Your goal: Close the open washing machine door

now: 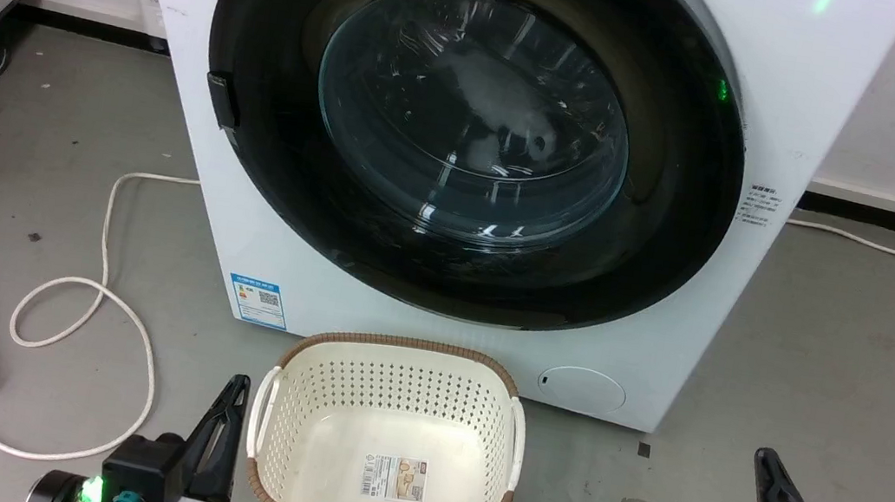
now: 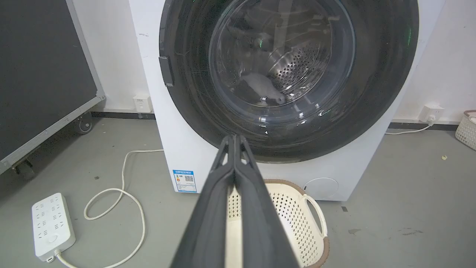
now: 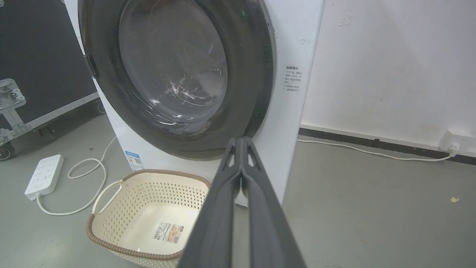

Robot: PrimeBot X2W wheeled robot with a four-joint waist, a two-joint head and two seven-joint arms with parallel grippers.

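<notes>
Directly ahead on the floor, the washing machine [image 1: 789, 63] stands white and upright. The washing machine door [image 1: 657, 254] lies flush against its front: wide glossy black rim, bulging clear glass, steel drum holes visible through it. A cream basket [image 1: 394, 379] sits just before it. My left gripper [image 2: 234, 140] and right gripper [image 3: 241, 140] each have their fingers pressed together, holding nothing.
</notes>
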